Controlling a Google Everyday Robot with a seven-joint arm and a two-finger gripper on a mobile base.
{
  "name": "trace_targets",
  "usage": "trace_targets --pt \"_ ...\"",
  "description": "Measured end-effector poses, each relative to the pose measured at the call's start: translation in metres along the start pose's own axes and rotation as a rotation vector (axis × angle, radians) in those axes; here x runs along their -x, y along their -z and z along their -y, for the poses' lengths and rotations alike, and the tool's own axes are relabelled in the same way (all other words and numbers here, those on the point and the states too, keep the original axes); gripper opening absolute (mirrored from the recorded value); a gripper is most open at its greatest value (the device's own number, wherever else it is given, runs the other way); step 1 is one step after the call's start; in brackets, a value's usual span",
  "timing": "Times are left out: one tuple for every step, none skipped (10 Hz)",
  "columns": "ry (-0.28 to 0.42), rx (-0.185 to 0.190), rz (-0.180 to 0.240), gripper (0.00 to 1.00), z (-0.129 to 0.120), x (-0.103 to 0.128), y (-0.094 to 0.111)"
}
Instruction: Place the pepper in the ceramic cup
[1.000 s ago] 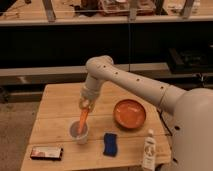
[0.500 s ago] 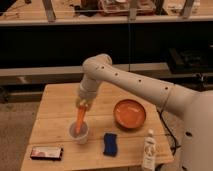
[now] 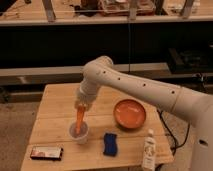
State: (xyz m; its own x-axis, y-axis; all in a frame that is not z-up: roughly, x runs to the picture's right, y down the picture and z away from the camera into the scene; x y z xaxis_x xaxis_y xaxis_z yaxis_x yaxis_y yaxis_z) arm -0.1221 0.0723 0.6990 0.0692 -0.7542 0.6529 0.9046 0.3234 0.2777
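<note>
Item: pepper point(image 3: 80, 119), orange-red, long and tapered, hanging directly below the gripper point(image 3: 80, 105) with its thick end clasped in the gripper and its long axis near upright, tip down. Item: cup point(image 3: 79, 133), pale, standing on the wooden table point(image 3: 55, 112) straight beneath; the pepper's tip appears to sit at or just inside the rim, so the remaining relation is a plain vertical drop. Nearby, apart from the cup: orange bowl point(image 3: 129, 113), blue sponge point(image 3: 110, 144), white bottle point(image 3: 148, 152), flat packet point(image 3: 46, 152).

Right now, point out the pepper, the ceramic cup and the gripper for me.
pepper point(image 3: 79, 120), camera view, middle of its orange body above the cup.
ceramic cup point(image 3: 80, 136), camera view, its pale front wall.
gripper point(image 3: 81, 105), camera view, at the pepper's top end.
</note>
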Motion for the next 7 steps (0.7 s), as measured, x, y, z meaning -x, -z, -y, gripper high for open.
trace_targets --pt "0.003 -0.004 0.000 0.37 0.0009 0.0005 -0.0001" --pt "0.005 -0.010 0.003 0.47 0.0015 0.0011 -0.0004" --pt "0.002 -0.016 0.006 0.57 0.0015 0.0012 -0.0002" --pt "-0.005 -0.023 0.011 0.68 0.0007 0.0008 -0.0001" --pt "-0.010 -0.027 0.014 0.76 -0.0003 0.0006 -0.0003" --pt "-0.012 -0.029 0.016 0.80 -0.0004 0.0007 -0.0004" --pt "-0.015 -0.030 0.014 0.80 -0.0009 0.0004 -0.0002"
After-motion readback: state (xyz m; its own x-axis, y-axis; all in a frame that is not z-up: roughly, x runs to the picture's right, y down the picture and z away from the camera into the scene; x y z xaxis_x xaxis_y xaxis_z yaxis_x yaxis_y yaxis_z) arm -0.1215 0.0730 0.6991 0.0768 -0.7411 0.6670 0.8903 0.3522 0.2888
